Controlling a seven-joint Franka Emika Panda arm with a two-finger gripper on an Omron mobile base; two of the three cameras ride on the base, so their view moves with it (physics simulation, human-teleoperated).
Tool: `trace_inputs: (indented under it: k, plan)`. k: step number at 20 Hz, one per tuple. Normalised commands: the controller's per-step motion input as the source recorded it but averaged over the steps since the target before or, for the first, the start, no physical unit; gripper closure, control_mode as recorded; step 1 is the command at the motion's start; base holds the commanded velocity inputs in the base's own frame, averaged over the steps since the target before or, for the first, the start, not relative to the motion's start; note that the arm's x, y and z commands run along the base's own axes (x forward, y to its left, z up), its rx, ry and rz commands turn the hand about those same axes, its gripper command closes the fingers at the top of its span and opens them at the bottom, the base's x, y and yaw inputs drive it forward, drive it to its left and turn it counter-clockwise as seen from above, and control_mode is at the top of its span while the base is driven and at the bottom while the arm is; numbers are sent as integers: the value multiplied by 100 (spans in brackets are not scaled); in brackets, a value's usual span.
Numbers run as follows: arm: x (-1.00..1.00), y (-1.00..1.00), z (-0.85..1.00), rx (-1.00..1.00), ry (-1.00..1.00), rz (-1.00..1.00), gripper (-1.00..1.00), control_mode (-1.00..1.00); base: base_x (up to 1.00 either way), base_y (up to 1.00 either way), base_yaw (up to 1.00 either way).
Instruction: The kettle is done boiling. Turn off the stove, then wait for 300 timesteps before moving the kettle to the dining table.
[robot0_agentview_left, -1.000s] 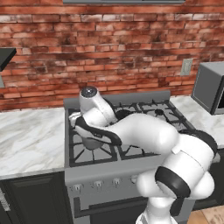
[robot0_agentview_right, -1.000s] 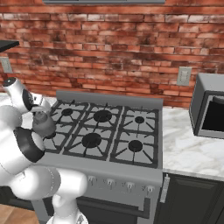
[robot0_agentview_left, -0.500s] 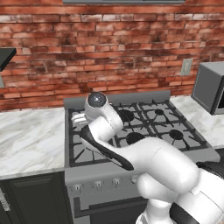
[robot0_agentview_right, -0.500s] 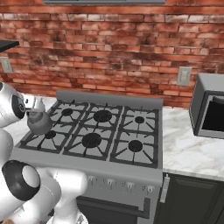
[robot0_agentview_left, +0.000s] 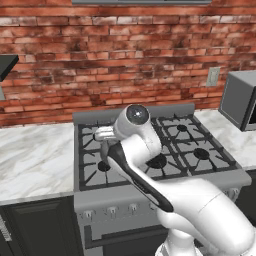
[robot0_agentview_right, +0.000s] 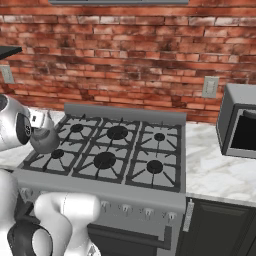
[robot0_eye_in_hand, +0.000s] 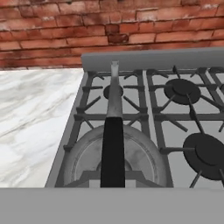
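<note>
The kettle (robot0_agentview_right: 45, 141) is small, squat and dull grey. It hangs at the left side of the stove (robot0_agentview_right: 125, 116), near the front-left burner. My gripper (robot0_agentview_right: 41, 127) sits right on top of it, shut on its handle. From the left base view my own white arm hides most of the kettle (robot0_agentview_left: 107, 150) and the gripper (robot0_agentview_left: 105, 141) beside it. The hand view looks straight down on the kettle (robot0_eye_in_hand: 140, 157), its dark handle (robot0_eye_in_hand: 113, 151) running up the middle above the stove grates (robot0_eye_in_hand: 175, 116). The dining table is out of view.
A row of small knobs (robot0_agentview_right: 125, 207) lines the stove front. Marble counter lies to the left (robot0_agentview_left: 35, 155) and right (robot0_agentview_right: 220, 165) of the stove. A grey microwave (robot0_agentview_right: 240, 120) stands at the right. A brick wall (robot0_agentview_right: 130, 60) rises behind.
My arm's upper links have swung to the right across the stove. The kettle and the shut gripper have stayed almost in the same place.
</note>
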Motion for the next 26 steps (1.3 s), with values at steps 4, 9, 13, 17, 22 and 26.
trace_inputs:
  k: [4,9,13,17,22,26]
  plan:
    - [-26,-24,47,8,1,-4,100,-100,0,0,0]
    - [-28,-18,48,6,6,-2,100,-100,0,0,0]
    - [-32,-12,33,4,7,-3,100,-100,0,0,0]
    - [-34,-10,20,2,4,-3,100,-100,0,0,0]
    - [-19,-7,16,0,4,-2,100,-100,0,0,0]
    - [2,0,0,0,4,0,100,-100,0,0,0]
